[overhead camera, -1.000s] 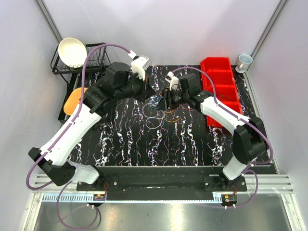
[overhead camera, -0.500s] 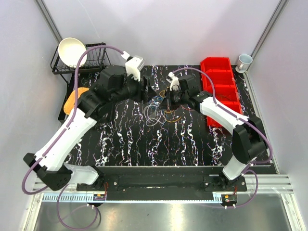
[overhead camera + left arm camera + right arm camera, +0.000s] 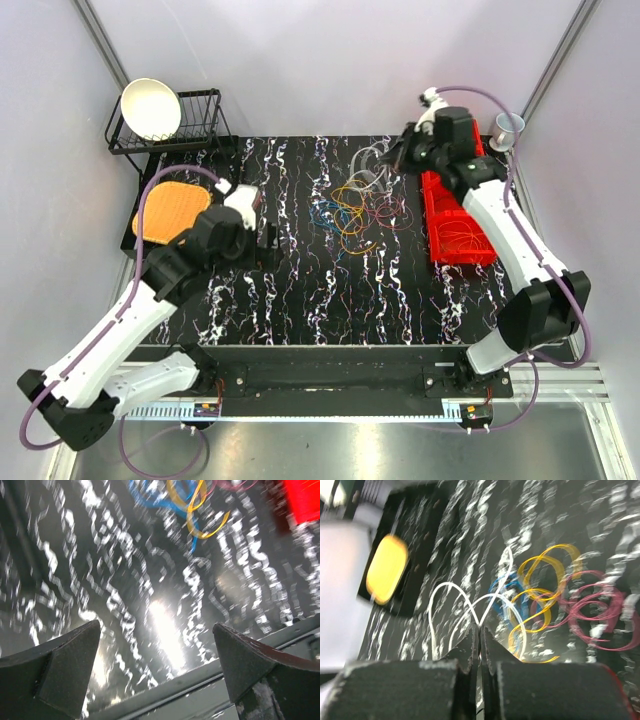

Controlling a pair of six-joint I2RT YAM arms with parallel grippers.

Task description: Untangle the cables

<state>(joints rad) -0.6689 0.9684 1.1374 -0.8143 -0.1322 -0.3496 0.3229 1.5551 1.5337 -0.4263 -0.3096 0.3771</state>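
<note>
The cables [image 3: 352,207] lie as loose orange, yellow, blue and red loops on the black marbled mat, toward the back and right of centre. My right gripper [image 3: 393,160] hangs over the mat's back edge beside the red bin. It is shut on a thin white cable [image 3: 451,605], whose loops dangle from the closed fingertips [image 3: 472,637]. Below them are yellow loops [image 3: 545,577], a blue loop [image 3: 501,587] and pink-red loops [image 3: 597,612]. My left gripper [image 3: 268,244] is left of the pile, open and empty [image 3: 157,647]; blurred yellow and blue cables [image 3: 192,510] lie ahead of it.
A red divided bin [image 3: 452,160] stands along the mat's right side with thin orange wires in its near compartment. A white mug [image 3: 507,127] is at the back right. A black rack holding a white bowl [image 3: 150,108] and an orange pad [image 3: 170,210] are at the left.
My left gripper opened and drew back left and nearer. My right gripper shut on the white cable and carried it back and right toward the bin, leaving the coloured loops spread out.
</note>
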